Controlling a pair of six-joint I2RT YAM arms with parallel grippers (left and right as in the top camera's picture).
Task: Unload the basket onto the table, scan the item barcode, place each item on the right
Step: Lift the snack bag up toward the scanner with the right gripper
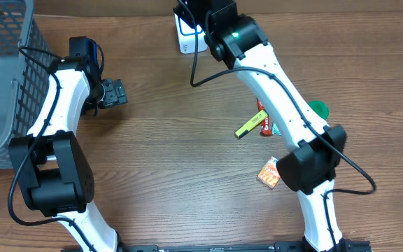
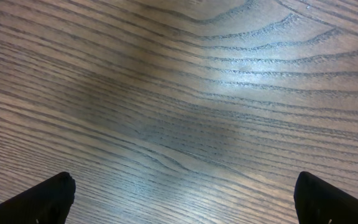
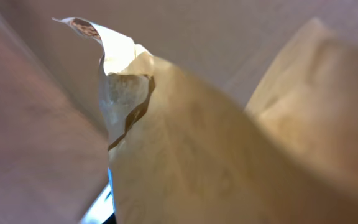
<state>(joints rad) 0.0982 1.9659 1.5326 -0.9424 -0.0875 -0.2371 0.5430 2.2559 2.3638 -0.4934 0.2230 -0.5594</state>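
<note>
**Right End Effector Clamped on Packet at Far Edge of Bench**

The right end effector (image 1: 191,21) is extended to the far edge of the bench (image 1: 173,161) and is closed on a tan packet (image 3: 185,143). In the right wrist view the packet fills most of the frame at close range, and the fingers are hidden behind it. A white device (image 1: 182,40) with a blue marking is located just beside the right end effector.

The left end effector (image 1: 116,92) is positioned over bare bench with its jaws fully apart; nothing is held between them.

A wire basket (image 1: 5,63) is located at the left edge. A yellow-green item (image 1: 245,129), a red item (image 1: 261,120), a green round item (image 1: 318,108) and an orange packet (image 1: 269,171) are grouped beside the right arm.
</note>
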